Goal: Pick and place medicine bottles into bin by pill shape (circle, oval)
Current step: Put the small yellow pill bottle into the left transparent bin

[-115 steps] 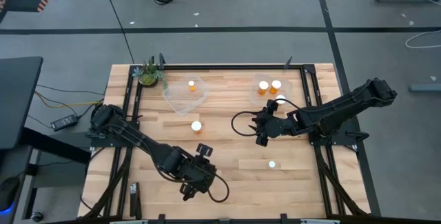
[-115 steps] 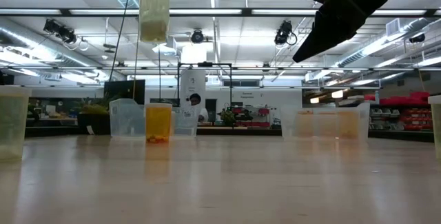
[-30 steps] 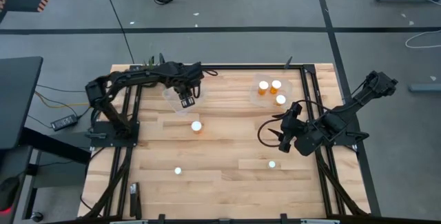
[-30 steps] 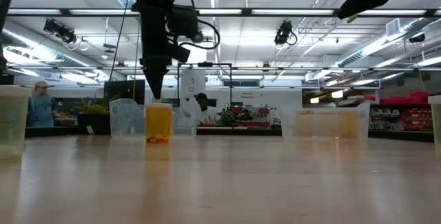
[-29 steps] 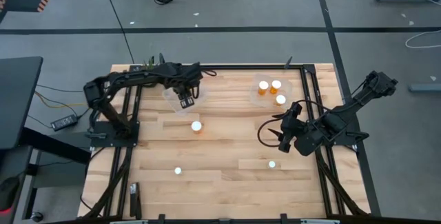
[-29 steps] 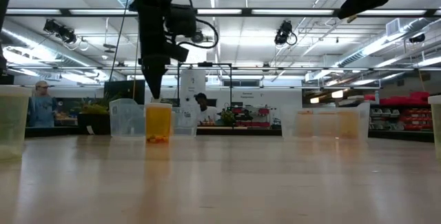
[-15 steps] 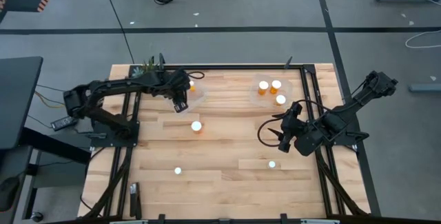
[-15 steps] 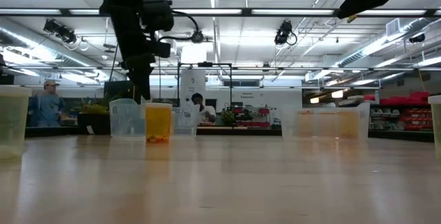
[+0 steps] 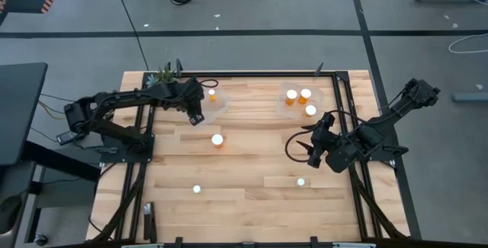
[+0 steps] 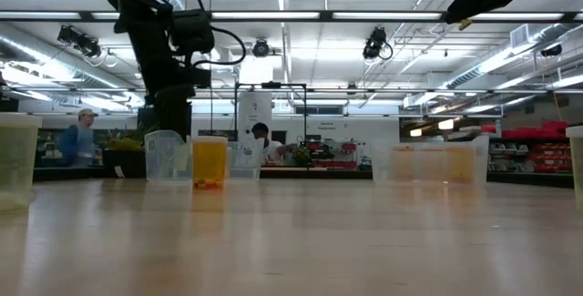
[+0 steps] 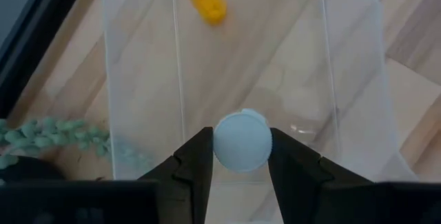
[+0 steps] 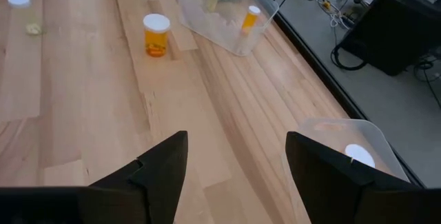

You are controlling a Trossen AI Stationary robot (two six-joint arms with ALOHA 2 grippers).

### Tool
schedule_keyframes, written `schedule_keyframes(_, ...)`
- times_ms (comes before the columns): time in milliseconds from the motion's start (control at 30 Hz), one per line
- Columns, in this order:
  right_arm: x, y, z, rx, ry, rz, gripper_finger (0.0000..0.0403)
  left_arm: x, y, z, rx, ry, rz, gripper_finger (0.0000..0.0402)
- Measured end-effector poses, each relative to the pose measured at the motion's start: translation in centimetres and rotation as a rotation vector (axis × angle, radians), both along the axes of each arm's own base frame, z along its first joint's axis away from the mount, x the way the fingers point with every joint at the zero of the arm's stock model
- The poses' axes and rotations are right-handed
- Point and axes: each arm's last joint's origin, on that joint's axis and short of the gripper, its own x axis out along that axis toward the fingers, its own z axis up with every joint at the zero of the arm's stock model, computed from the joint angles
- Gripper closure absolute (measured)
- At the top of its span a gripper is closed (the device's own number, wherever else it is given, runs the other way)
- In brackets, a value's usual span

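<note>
My left gripper (image 9: 197, 115) is shut on a medicine bottle whose round white cap (image 11: 241, 141) faces the wrist camera; it hangs over the left clear tub (image 9: 216, 111). One orange bottle (image 9: 212, 93) lies in that tub. The right clear tub (image 9: 284, 107) holds three bottles (image 9: 305, 94). Three more bottles stand on the table: one mid-table (image 9: 217, 140), two nearer the front (image 9: 197, 189) (image 9: 300, 181). My right gripper (image 9: 311, 150) is open and empty at the table's right. My left gripper pinches the bottle at its cap end (image 11: 222, 145) between its two fingers. The fingers point down from above. The bottle is upright, cap up, its body hidden below the cap. Whether its base touches the tub's floor I cannot tell.
A small potted plant (image 9: 165, 80) stands at the far left corner beside the left tub. Black frame rails (image 9: 347, 126) run along the table's sides. People stand in the room beyond the table in the low view (image 10: 82, 141).
My left gripper, shut on the bottle, has moved toward the table's far edge over the left tub, and its arm has swung to the far side.
</note>
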Motion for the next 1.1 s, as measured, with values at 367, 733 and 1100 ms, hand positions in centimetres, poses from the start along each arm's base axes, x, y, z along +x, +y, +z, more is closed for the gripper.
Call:
schedule_keyframes(367, 0.0, 0.0, 0.0, 0.0, 0.0, 0.0, 0.015, -0.12, -0.07, -0.12, -0.007, 0.013, 0.0, 0.0265)
schedule_keyframes(733, 0.0, 0.0, 0.0, 0.0, 0.0, 0.0, 0.015, -0.16, -0.1, -0.15, -0.009, 0.019, -0.002, 0.0264)
schedule_keyframes(1100, 0.0, 0.0, 0.0, 0.0, 0.0, 0.0, 0.015, 0.54, 0.3, -0.78, 0.006, 0.014, -0.025, 0.0264)
